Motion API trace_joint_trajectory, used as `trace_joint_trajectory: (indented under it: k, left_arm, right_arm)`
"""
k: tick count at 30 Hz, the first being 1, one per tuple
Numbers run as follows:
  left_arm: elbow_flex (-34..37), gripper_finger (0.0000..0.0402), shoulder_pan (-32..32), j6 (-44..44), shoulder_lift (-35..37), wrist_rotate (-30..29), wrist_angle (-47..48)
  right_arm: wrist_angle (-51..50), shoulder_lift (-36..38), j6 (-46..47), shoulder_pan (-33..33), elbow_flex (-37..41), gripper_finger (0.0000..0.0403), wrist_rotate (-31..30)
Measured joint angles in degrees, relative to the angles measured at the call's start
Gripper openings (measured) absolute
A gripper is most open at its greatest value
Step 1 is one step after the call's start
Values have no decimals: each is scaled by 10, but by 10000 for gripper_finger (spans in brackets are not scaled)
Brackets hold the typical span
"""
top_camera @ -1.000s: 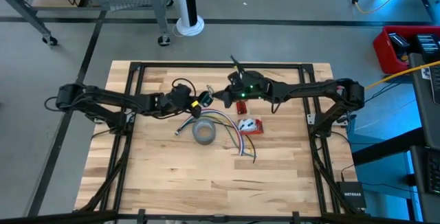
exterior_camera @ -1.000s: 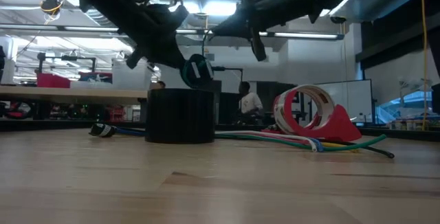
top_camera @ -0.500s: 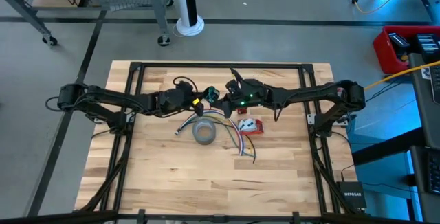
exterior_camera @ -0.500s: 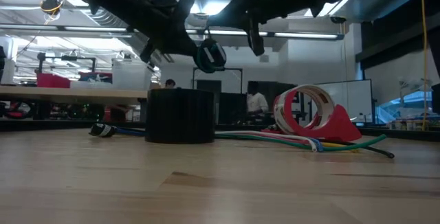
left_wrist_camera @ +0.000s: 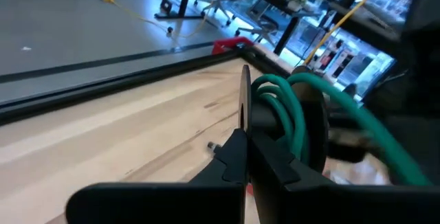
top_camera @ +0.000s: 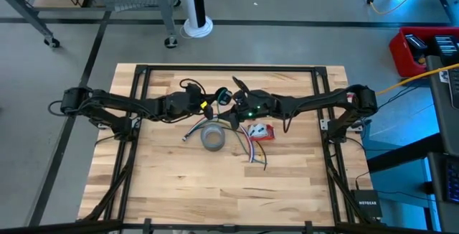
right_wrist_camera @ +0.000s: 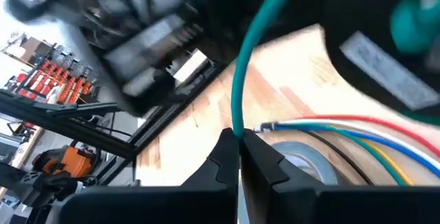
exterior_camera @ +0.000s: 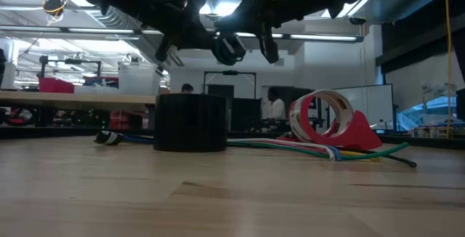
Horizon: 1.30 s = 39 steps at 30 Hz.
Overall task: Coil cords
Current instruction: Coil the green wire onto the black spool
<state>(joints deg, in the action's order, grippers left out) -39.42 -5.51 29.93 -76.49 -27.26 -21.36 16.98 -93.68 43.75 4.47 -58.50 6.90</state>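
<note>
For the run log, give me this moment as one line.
task: coil cords | left gripper: shut on rim of green cord's black spool | right gripper: shut on green cord | both raised above grey tape roll

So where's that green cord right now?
In the high view the green cord is up off the table, mid-table toward the far edge, running from the spool in the left claw to the right claw, just beyond the grey tape roll.

blurred: green cord (right_wrist_camera: 242, 86) upper run (wrist view) | plugs: unseen
</note>
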Motion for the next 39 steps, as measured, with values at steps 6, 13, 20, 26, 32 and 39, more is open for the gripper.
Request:
trace_joint_trajectory:
  k: [6,13,20,26,32,39]
  left_arm:
    - [0,0,3,-1,0,3,-24]
    - [0,0,6,-1,0,2,-37]
    - [0,0,19,-13,0,2,-51]
    - [0,0,22,-22,1,3,-48]
    - [0,0,22,-34,5,2,-46]
    - [0,0,22,-34,5,11,-37]
  right_arm:
    - [-1,-25,14,0,0,3,0]
    - [-1,-39,14,0,0,4,-7]
    - [-17,-41,14,0,0,3,-20]
    - [-47,-41,12,0,0,3,-27]
    - [-61,-41,9,0,0,5,-47]
    - [-81,-41,-5,0,0,3,-65]
